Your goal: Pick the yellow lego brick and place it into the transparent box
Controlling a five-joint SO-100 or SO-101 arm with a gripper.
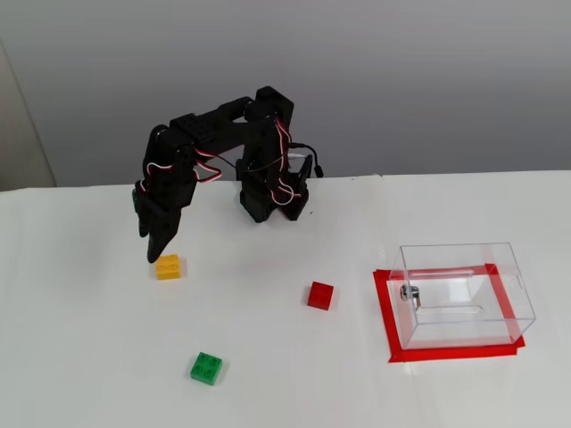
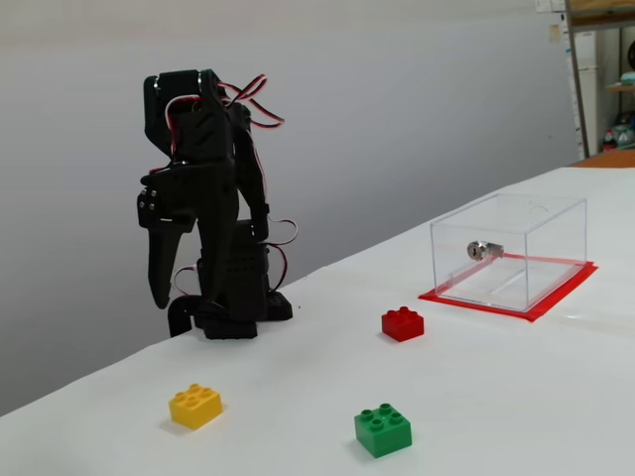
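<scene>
The yellow lego brick [image 1: 168,267] lies flat on the white table at the left; it also shows in the other fixed view [image 2: 195,406]. My gripper [image 1: 151,248] points down well above and slightly left of it, without touching. Its jaws look a little apart and hold nothing. From the side [image 2: 162,295] the gripper hangs well above the brick. The transparent box [image 1: 464,294] stands open-topped at the right on a red tape frame, with a small metal fitting [image 1: 409,292] on its left wall. It is empty in both fixed views [image 2: 511,248].
A red brick [image 1: 320,295] lies mid-table between the arm and the box. A green brick [image 1: 206,367] lies near the front edge. The arm's black base [image 1: 272,201] stands at the back. A grey wall runs behind the table.
</scene>
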